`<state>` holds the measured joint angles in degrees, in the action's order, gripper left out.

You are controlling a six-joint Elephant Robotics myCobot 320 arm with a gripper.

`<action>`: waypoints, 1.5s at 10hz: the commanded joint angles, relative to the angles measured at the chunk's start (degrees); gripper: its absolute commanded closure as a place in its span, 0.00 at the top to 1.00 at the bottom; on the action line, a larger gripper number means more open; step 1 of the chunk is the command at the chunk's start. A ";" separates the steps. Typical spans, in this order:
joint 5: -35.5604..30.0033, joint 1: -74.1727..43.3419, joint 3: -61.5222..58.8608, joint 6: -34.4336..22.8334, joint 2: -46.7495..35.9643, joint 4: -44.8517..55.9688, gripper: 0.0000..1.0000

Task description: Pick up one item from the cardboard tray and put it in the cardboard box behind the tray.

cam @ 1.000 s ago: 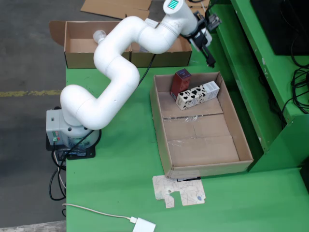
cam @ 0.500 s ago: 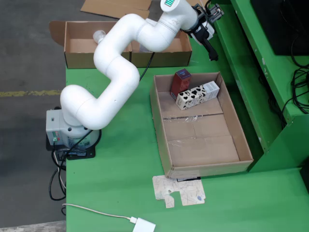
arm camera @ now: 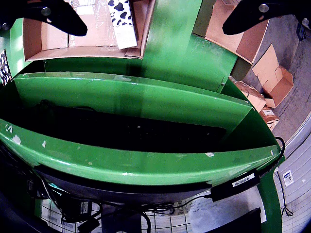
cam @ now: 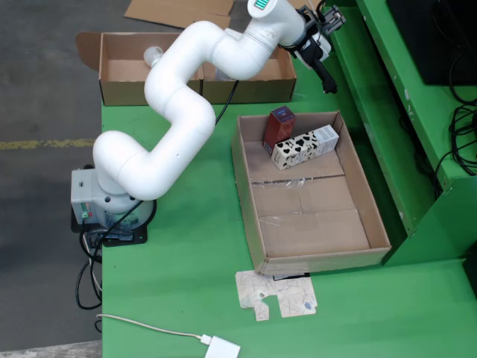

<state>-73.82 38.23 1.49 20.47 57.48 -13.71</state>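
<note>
Since a second ago your gripper (cam: 326, 78) has lifted slightly, jaws spread and empty, so next swing it down to the cow-print carton (cam: 304, 147) lying in the cardboard tray (cam: 320, 246).

we see the white arm (cam: 175, 112) rising from its grey base (cam: 93, 198) at the left edge of the green table (cam: 186, 261) and reaching toward the top of the view. its gripper (cam: 325, 71) hangs just beyond the far right corner of the cardboard tray (cam: 309, 224); whether its jaws are apart we cannot tell. in the tray's far end a dark red carton (cam: 279, 127) stands touching a cow-patterned carton (cam: 304, 146) lying on its side. the cardboard box (cam: 127, 71) sits behind the tray, partly hidden by the arm.
</note>
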 commanded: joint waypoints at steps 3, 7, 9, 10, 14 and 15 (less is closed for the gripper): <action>5.66 0.75 -1.49 -1.89 1.12 -7.66 1.00; 9.82 1.05 -1.49 -3.54 2.64 -11.37 1.00; 9.10 0.77 -1.49 -3.46 2.69 -10.96 1.00; 6.25 0.10 -1.49 -2.49 2.34 -8.78 1.00; -4.16 -2.05 -1.49 0.61 -0.70 3.51 1.00; -5.05 -2.21 -1.49 1.08 -0.84 4.22 1.00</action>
<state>-74.97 36.21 1.49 20.47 60.02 -15.55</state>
